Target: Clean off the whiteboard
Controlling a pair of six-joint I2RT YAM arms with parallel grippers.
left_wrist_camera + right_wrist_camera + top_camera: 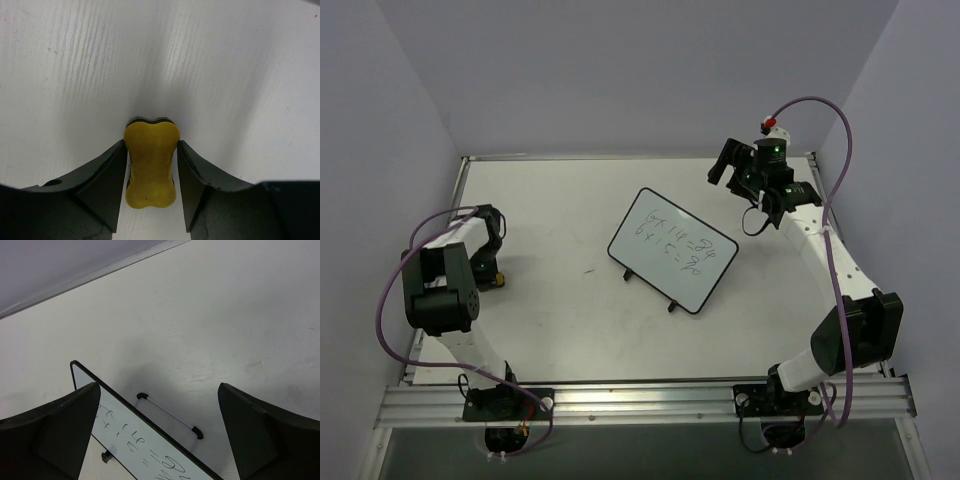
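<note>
Left gripper (pixel 150 150): down at the table (pixel 560 320), fingers (pixel 100 185) close against both sides of the yellow eraser (pixel 150 167). I cannot tell whether they grip it.
Eraser: flat between those fingers.
Whiteboard (pixel 672 250): well right of the left gripper, near the right gripper, black writing on its face.
Right gripper (pixel 159 390): wide open, holding nothing, above the board's far edge.

The top camera looked down from above and behind the arms, the whiteboard (pixel 672 250) mid-frame. The right wrist camera, near the whiteboard's far-right side, shared one corner of it. The left wrist camera, well left of the whiteboard, faced downward, close on a yellow eraser (pixel 150 165).
</note>
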